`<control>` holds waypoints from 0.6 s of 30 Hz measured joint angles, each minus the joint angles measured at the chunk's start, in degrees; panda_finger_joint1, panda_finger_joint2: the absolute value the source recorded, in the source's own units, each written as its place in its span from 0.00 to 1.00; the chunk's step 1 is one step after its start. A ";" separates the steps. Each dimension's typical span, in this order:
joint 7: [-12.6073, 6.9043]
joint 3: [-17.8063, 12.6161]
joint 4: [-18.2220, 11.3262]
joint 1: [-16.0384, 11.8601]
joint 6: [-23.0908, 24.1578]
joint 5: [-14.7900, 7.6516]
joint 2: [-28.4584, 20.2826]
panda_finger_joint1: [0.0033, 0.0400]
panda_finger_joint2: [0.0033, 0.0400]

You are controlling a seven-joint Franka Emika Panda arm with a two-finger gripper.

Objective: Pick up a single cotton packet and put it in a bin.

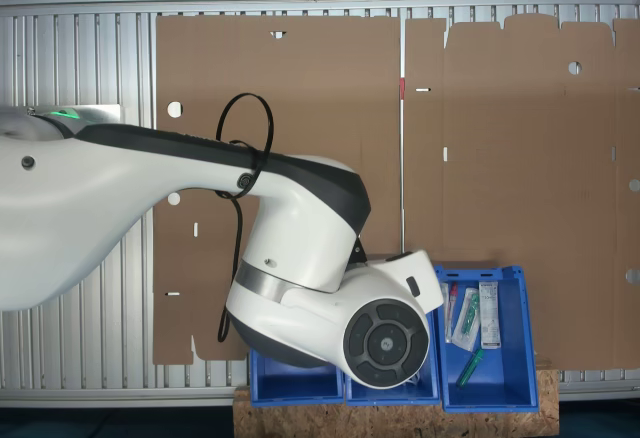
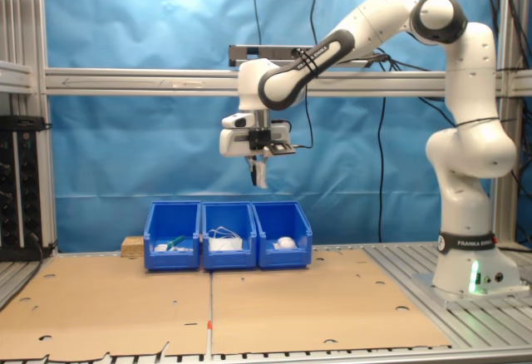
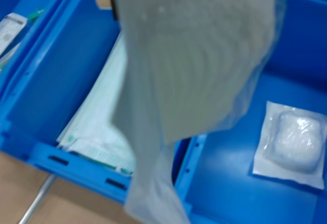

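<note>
My gripper hangs high above the row of blue bins, shut on a cotton packet that dangles from its fingers. In the wrist view this held cotton packet is a blurred clear-white sheet close to the camera. Below it runs the wall between two bins. Another cotton packet with a round white pad lies flat in the bin on one side. In the second exterior view that bin is the row's right one.
Pale green face masks lie in the middle bin. The third bin holds long narrow packets. My arm covers the other bins in the first exterior view. Brown cardboard covers the table.
</note>
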 joint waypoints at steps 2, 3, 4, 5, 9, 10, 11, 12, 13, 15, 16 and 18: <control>0.00 -1.18 -0.16 -0.10 -0.10 -1.22 -0.07 0.05 0.05; 0.00 -1.75 -0.25 -0.14 -0.16 -1.78 -0.09 0.05 0.05; 0.00 -2.33 -0.34 -0.16 -0.22 -2.36 -0.11 0.05 0.05; 0.00 -2.87 -0.42 -0.19 -0.28 -2.89 -0.12 0.05 0.05; 0.00 -4.90 -0.70 -0.29 -0.37 -4.64 -0.13 0.05 0.05; 0.00 -5.34 -0.78 -0.31 -0.37 -5.02 -0.14 0.05 0.05; 0.00 -5.73 -0.87 -0.33 -0.37 -5.44 -0.15 0.05 0.05; 0.00 -6.11 -0.97 -0.35 -0.36 -5.86 -0.16 0.05 0.05; 0.00 -6.45 -1.08 -0.38 -0.35 -6.26 -0.16 0.05 0.05; 0.00 -7.04 -1.29 -0.40 -0.22 -7.13 -0.17 0.05 0.05; 0.00 -7.28 -1.41 -0.40 -0.06 -7.56 -0.17 0.05 0.05; 0.00 -7.68 -1.73 -0.40 0.45 -8.27 -0.19 0.05 0.05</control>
